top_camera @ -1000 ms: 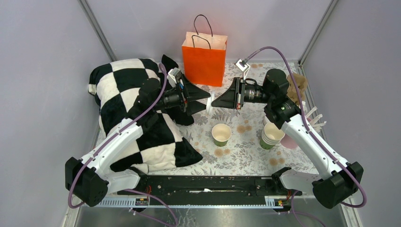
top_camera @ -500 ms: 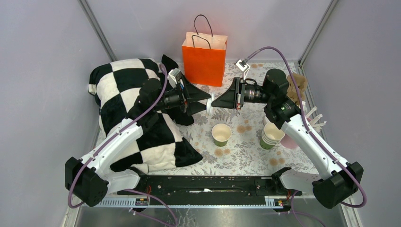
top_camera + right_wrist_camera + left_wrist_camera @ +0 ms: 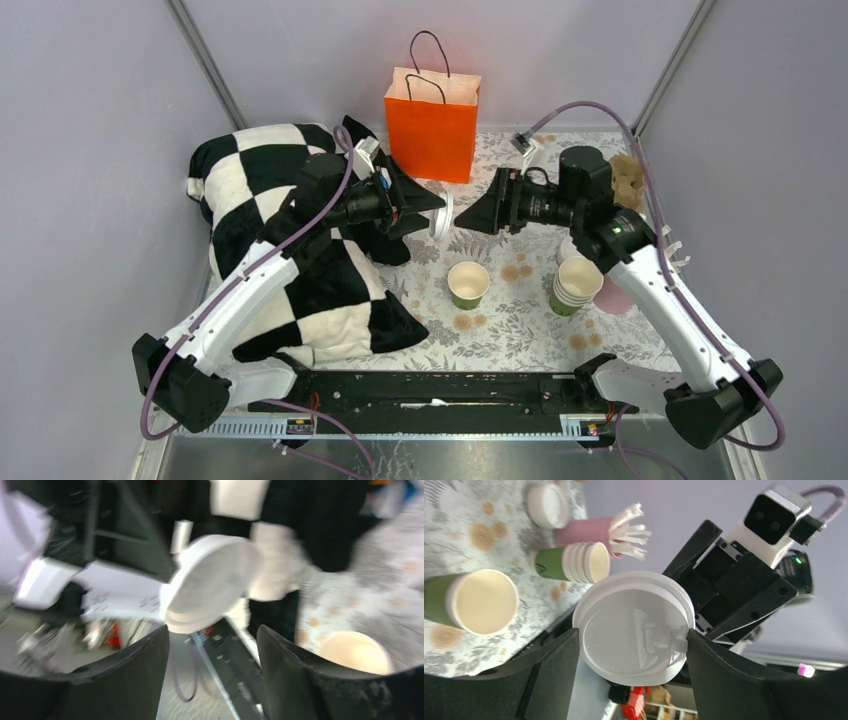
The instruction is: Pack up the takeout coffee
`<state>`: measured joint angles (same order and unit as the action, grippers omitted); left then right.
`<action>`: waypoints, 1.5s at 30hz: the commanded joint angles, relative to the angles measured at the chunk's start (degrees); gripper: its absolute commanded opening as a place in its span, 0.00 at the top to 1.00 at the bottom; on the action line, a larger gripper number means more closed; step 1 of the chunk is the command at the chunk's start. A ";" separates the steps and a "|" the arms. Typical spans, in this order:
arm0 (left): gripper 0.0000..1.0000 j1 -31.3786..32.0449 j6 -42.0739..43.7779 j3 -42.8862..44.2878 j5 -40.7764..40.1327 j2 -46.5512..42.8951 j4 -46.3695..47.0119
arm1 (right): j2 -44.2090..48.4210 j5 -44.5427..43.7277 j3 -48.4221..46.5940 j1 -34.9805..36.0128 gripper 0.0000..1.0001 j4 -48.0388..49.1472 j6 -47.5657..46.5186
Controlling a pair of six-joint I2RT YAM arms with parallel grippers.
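- Top external: my left pincer [image 3: 436, 216] clamps the white plastic lid [image 3: 441, 214] by its rim, aloft; probably light and springy.
- Lidless green paper cup [image 3: 467, 283] stands on the table [image 3: 520, 330]; likely crushable, so I'd hold it low.
- My right pincer [image 3: 462, 220] gapes empty beside the lid.

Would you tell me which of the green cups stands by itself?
The lidless green cup mid-table; the others are nested in a stack to its right.

The top camera looks down from above and behind the arm bases [image 3: 190, 388], far enough to take in the whole bench [image 3: 520, 330]. The left wrist camera peers close past the left end effector [image 3: 631, 641] toward the right arm [image 3: 744, 580]. The right wrist camera, blurred, faces back past the right end effector [image 3: 212, 630]; both share the white lid [image 3: 624, 622] and the open cup [image 3: 481, 601].
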<state>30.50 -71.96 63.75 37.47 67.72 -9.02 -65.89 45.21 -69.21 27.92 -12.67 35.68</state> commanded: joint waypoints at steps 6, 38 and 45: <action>0.27 9.94 26.90 17.75 -25.30 7.15 -31.66 | 7.57 -56.78 -18.25 0.36 0.23 -43.75 -16.19; 0.25 31.20 43.91 31.67 -51.51 33.77 -41.32 | 21.65 -59.19 -13.58 0.32 0.16 -43.06 -16.99; 0.24 31.21 44.85 31.44 -50.41 35.13 -40.91 | 22.02 -59.19 -13.09 0.32 0.15 -43.32 -17.22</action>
<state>61.30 -28.69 94.48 -13.41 102.00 -52.25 -44.27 -12.78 -82.91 28.12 -57.54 19.38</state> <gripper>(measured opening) 0.764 0.844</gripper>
